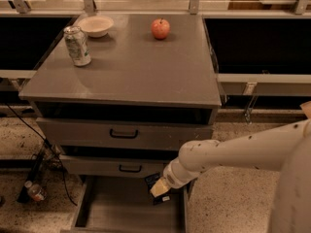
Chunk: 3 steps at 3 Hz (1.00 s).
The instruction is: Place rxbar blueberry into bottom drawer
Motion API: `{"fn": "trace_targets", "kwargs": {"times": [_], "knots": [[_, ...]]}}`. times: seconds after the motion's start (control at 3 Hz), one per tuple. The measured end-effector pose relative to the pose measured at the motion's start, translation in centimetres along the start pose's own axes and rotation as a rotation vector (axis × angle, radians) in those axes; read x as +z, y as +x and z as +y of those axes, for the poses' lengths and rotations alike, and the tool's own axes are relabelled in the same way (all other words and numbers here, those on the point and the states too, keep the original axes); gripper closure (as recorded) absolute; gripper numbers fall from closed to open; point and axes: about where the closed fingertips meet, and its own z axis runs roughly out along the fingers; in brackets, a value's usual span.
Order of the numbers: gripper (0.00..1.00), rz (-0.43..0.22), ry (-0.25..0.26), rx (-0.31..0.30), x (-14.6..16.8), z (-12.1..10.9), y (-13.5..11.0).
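**Camera view.**
- Gripper (160, 189): at the arm's end, low over the right rear of the open bottom drawer (119, 208). Its fingers are closed on the rxbar blueberry (152, 180).
- Bar: dark, held just above the drawer floor, apparently not touching it. Its long axis looks steeply tilted.
- Hidden: the bar's middle behind the fingers, its label, and the drawer front, cut off below.
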Motion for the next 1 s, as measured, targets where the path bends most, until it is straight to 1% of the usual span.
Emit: {"fn": "trace_targets", "kwargs": {"times": [0.33,0.67,1.0], "knots": [[1.00,0.000,0.089,0.067,3.9,-1.8,-0.3],[1.00,0.000,0.089,0.067,3.9,-1.8,-0.3],[1.00,-0.036,0.066,0.126,6.2,-2.7,1.1]]}}
